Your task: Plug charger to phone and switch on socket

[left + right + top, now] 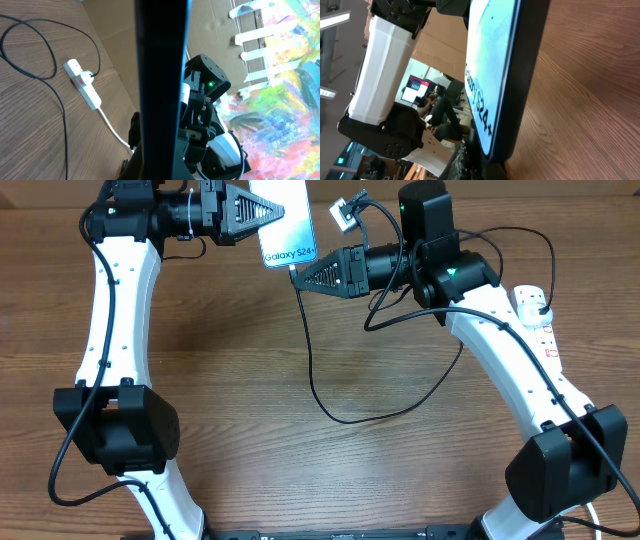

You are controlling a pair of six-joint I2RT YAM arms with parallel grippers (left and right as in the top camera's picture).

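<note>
Left gripper [275,211] pinches the Galaxy S24 phone [295,235]. Right gripper [300,275], at the phone's labelled edge, pinches the charger [330,405] by its tip.

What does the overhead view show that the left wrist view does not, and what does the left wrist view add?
Only overhead: the lit screen of the phone with Galaxy S24 lettering, and the left gripper, jaws shut on the phone's edge. Only left wrist: a brightly painted surface. Both: the phone, the white socket and the black charger cable.
</note>
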